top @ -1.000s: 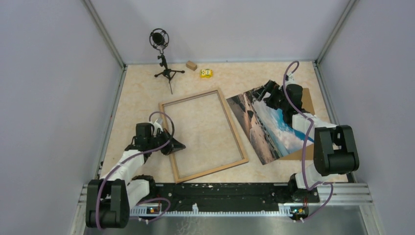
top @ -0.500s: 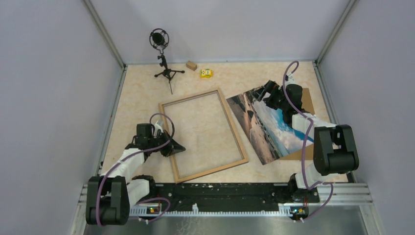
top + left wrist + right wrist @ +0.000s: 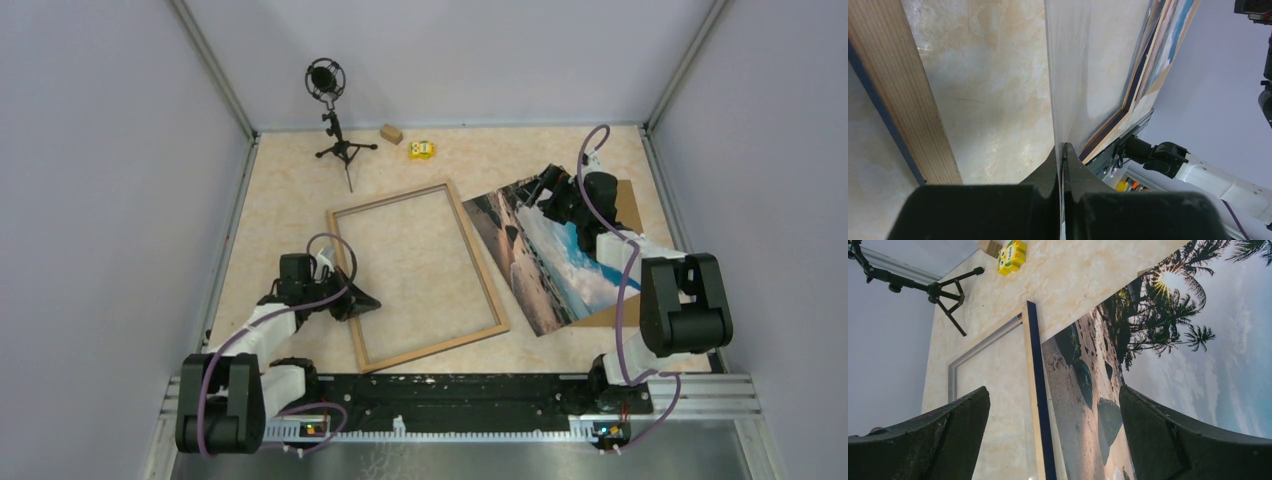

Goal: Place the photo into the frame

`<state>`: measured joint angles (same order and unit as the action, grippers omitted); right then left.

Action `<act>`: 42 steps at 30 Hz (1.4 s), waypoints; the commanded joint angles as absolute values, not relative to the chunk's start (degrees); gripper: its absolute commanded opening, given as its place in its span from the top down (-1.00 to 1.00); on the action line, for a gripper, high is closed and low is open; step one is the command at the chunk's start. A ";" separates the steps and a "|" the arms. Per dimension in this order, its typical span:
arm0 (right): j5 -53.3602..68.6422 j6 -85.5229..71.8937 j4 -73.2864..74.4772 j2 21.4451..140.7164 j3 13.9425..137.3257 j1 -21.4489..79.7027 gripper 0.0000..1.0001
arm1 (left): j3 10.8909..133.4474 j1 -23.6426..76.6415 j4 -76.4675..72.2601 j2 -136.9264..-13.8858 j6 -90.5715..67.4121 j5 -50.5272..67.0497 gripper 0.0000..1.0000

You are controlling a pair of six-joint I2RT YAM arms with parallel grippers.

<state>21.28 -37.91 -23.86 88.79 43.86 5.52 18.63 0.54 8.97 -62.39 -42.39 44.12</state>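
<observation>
The frame (image 3: pixel 475 262) lies flat mid-table, light wood face up, its rim (image 3: pixel 903 100) close in the left wrist view. My left gripper (image 3: pixel 357 299) sits at the frame's left rim, shut on the edge of a thin clear sheet (image 3: pixel 1083 75) that runs out over the frame's opening. The photo (image 3: pixel 545 255), a seaside print with palms, lies to the right of the frame, and its near left corner lies clear of the frame's right rim. My right gripper (image 3: pixel 548 196) hovers open over the photo's far end. In the right wrist view the photo (image 3: pixel 1158 365) and the frame's dark blue edge (image 3: pixel 1038 390) show between the spread fingers.
A brown backing board (image 3: pixel 628 206) lies under the photo at the right. At the back stand a microphone on a small tripod (image 3: pixel 335 120), a wooden block (image 3: pixel 390 133) and a small yellow object (image 3: pixel 421 149). Grey walls enclose the table on three sides.
The left arm has shifted very slightly, still shut on the clear sheet. The right arm, the photo and the frame have stayed where they were.
</observation>
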 commanded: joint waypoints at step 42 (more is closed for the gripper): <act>23.12 -36.08 -25.80 91.64 45.35 6.07 -0.94 | 21.02 0.38 7.75 -60.84 -37.60 44.39 0.82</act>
<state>22.37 -37.50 -24.01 91.00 43.88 5.52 19.29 0.54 8.19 -62.33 -39.00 45.76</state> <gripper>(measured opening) 0.972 0.009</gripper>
